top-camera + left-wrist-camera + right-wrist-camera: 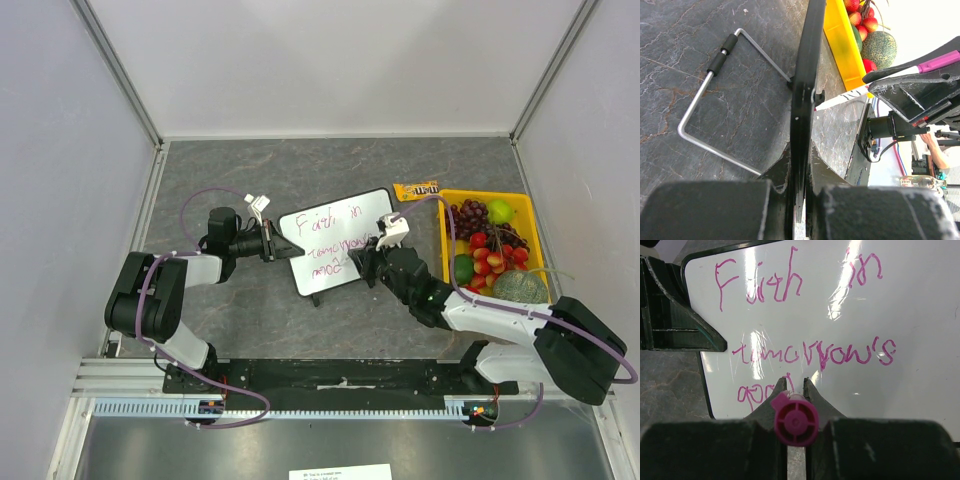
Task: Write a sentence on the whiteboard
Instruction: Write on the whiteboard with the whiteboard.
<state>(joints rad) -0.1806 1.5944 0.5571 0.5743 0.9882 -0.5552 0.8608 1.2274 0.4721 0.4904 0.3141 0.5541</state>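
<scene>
Top view: whiteboard (335, 240) mid-desk; left hand (268, 243) clamped on its left edge, right hand (372, 262) over its lower right. Left wrist: board rim pinched tight. Right wrist: right hand clamped on pink marker (795, 422), aimed at the third line of the sentence (840, 356). Writing step, likely mid-line; next stroke calls for light, steady contact.

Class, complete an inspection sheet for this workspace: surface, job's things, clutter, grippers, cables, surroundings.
Surface: dark stone-patterned table.
Job's things: whiteboard, wire stand behind; pink sentence reads "Faith in tomorrow's", third line begun.
Clutter: yellow tray of fruit, candy packet beside it.
Grippers: left gripper shut on whiteboard edge; right gripper shut on pink marker.
Cables: purple cables along both arms.
Surroundings: white walls.
</scene>
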